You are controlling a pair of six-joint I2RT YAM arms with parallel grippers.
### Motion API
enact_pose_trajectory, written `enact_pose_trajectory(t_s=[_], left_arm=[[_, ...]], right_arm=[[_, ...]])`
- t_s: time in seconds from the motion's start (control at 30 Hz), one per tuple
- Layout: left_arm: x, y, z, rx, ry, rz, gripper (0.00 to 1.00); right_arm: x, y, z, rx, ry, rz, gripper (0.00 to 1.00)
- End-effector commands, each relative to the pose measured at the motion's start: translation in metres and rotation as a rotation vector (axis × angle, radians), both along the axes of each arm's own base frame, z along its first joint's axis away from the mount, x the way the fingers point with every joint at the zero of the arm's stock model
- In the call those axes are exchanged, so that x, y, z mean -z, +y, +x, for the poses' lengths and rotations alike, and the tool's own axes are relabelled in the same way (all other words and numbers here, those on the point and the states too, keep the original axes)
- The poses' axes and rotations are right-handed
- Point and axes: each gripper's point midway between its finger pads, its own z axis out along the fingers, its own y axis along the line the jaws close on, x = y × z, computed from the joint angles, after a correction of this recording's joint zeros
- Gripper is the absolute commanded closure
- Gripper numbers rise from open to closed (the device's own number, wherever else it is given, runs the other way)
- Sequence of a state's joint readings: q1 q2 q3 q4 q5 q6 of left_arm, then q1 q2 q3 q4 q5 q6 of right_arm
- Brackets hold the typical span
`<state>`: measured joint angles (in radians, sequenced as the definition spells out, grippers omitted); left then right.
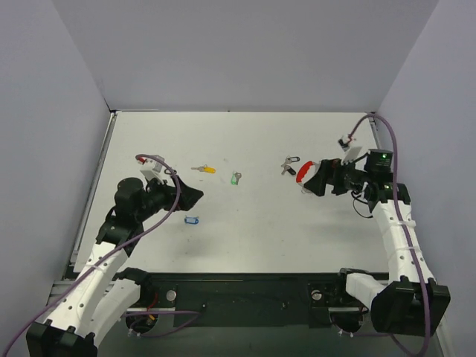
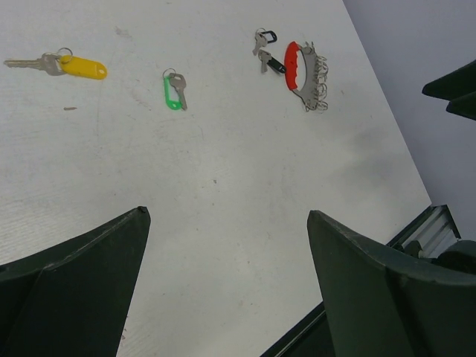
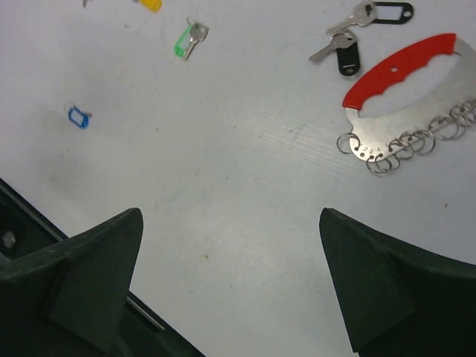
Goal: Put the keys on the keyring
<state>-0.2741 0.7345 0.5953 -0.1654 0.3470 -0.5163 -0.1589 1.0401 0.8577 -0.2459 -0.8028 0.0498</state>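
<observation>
The keyring (image 3: pixel 401 65), a curved red handle on a silver plate edged with small loops (image 3: pixel 416 137), lies at the table's right. Two black-tagged keys (image 3: pixel 358 31) rest just beyond it. A green-tagged key (image 1: pixel 236 178) and a yellow-tagged key (image 1: pixel 204 169) lie mid-table, and a blue tag (image 1: pixel 192 220) sits nearer the front. My right gripper (image 1: pixel 315 179) hovers open right by the keyring (image 1: pixel 304 172), holding nothing. My left gripper (image 1: pixel 190 198) stands open and empty above the blue tag. From the left wrist, the yellow-tagged key (image 2: pixel 74 65), green-tagged key (image 2: pixel 175 90) and keyring (image 2: pixel 294 65) lie far ahead.
Grey walls close the table on the left, back and right. A black rail (image 1: pixel 238 294) with both arm bases runs along the front edge. Purple cables loop off each arm. The right arm's fingers (image 2: pixel 454 93) show at the edge of the left wrist view.
</observation>
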Motion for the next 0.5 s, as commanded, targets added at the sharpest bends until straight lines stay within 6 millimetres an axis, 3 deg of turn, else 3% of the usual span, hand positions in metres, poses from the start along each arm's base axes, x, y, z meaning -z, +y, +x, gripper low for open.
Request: enact_pose_trajectory(t_s=[0.0, 0.1, 0.13, 0.33, 0.47], left_arm=[[-0.019, -0.028, -0.005, 0.164, -0.01, -0.073, 0.02], [-0.01, -0.029, 0.001, 0.195, 0.035, -0.007, 0.02], [-0.011, -0.025, 0.002, 0.181, 0.051, 0.023, 0.02], [0.019, 0.0, 0.007, 0.086, 0.046, 0.167, 0.02], [0.008, 0.01, 0.01, 0.036, -0.003, 0.19, 0.02]], right_arm=[[0.01, 0.038, -0.032, -0.458, -0.043, -0.355, 0.0], [0.024, 0.029, -0.02, -0.474, 0.027, -0.597, 0.0], [0.02, 0.033, -0.015, -0.469, 0.031, -0.612, 0.0], [0.038, 0.023, 0.034, -0.31, 0.2, -0.665, 0.1], [0.053, 0.023, 0.061, -0.282, 0.298, -0.692, 0.18]])
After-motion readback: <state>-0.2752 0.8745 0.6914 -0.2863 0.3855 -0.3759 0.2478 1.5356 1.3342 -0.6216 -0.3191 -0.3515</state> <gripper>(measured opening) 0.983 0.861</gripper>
